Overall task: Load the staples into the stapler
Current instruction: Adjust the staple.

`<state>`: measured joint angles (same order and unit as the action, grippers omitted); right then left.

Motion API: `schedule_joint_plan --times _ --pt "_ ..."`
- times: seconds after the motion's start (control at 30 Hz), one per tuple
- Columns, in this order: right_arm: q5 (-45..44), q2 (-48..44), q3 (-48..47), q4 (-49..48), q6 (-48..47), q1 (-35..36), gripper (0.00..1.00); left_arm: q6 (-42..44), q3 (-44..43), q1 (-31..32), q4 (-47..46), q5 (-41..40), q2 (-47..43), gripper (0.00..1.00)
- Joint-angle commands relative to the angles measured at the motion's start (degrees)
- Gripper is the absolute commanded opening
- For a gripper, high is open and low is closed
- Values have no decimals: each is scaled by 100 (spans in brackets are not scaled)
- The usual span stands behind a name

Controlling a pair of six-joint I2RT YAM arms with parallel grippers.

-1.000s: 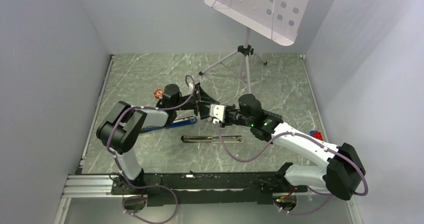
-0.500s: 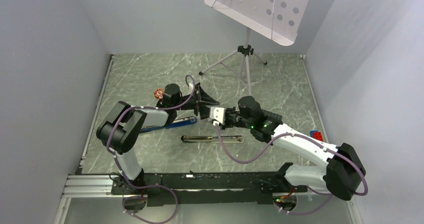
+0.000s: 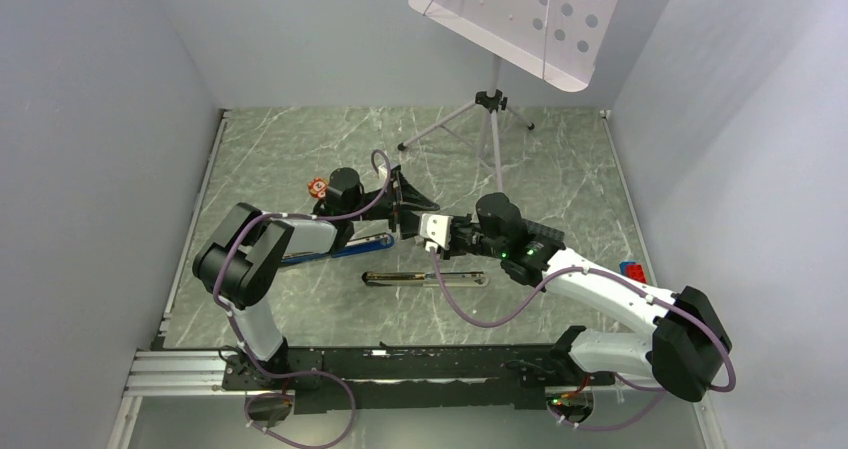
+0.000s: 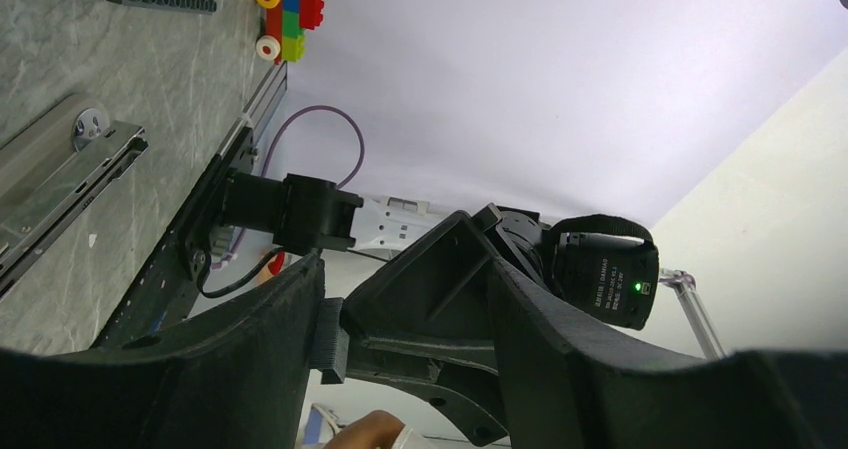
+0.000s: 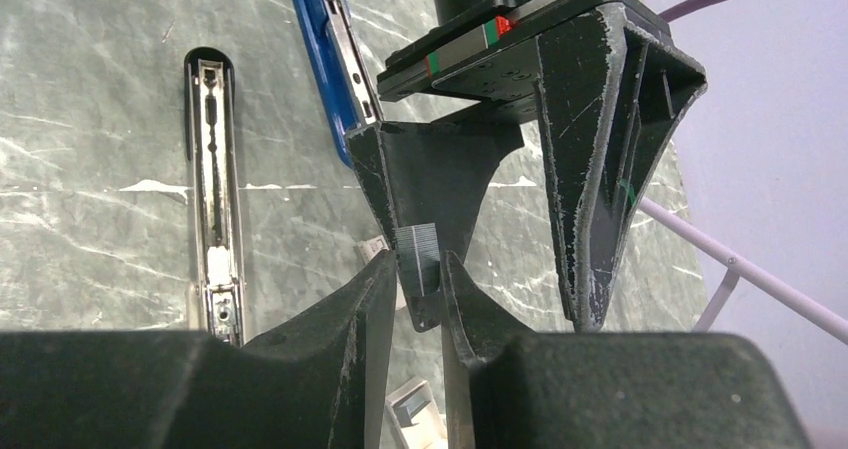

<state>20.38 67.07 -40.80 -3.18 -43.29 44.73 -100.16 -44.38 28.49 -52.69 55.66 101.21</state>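
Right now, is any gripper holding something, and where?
The right gripper pinches the staples by their sides at its fingertips; the left gripper holds nothing.

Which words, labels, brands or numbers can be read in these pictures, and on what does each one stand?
Nothing here can be read with certainty.
Small white print on the black camera housing, beside its green light, left wrist view: too small and blurred to read.
No other words, numbers or signs show in any view.

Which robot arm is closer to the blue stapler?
Left. The left arm lies right alongside the blue stapler, almost over it. The right arm reaches in from the other side and ends just past the stapler's right end.
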Motion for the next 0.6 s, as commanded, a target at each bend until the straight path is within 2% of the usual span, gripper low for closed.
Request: schedule_joint_plan --times 0.0,0.43,0.57 --pt "-127 47 -22 -152 81 0 27 -86 -219 38 -403 144 -85 65" --pt "-94 -14 -17 -121 128 -10 26 -155 -250 36 -511 182 -24 64" --pt "-129 -6 -16 -160 112 -34 22 -146 -214 38 -489 175 -52 64"
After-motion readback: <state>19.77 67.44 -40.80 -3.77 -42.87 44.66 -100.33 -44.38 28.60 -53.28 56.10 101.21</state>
